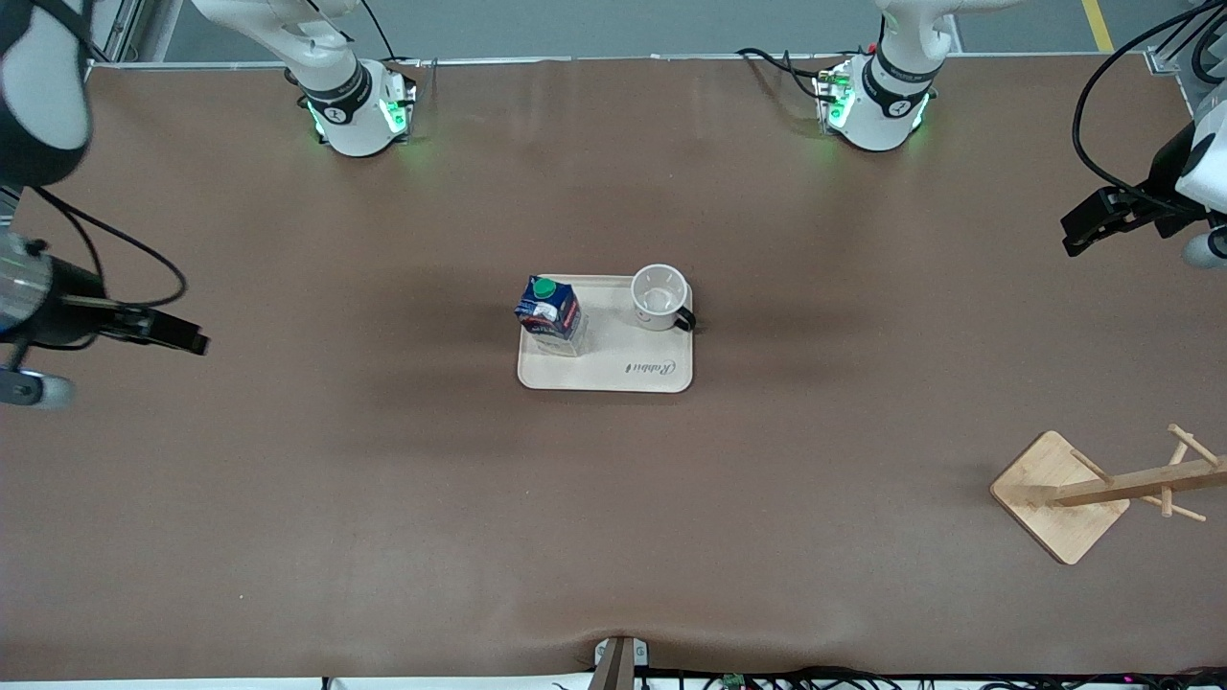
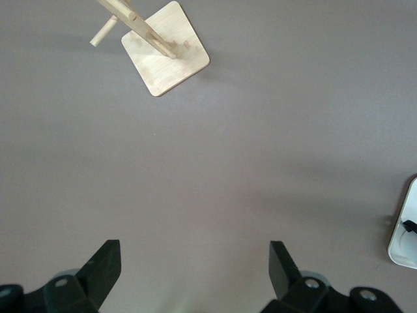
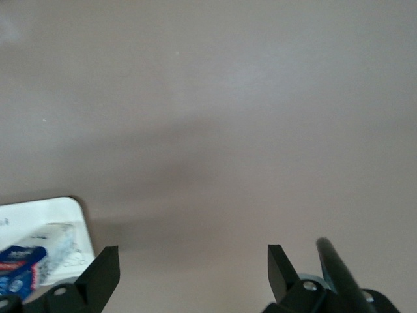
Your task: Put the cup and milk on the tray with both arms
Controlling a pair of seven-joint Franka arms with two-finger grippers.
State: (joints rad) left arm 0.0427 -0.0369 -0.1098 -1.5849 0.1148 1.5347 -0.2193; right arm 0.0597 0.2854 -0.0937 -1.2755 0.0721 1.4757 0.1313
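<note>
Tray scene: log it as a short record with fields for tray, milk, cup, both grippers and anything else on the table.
tray: mid-table, flat
milk: upright on the tray, at its end toward the right arm
cup: upright on the tray, at its end toward the left arm, looks empty
milk and cup: apart
left gripper: open, holds nothing, over bare table at the left arm's end
right gripper: open, holds nothing, over bare table at the right arm's end
wooden stand: nearer the front camera than the tray, toward the left arm's end
</note>
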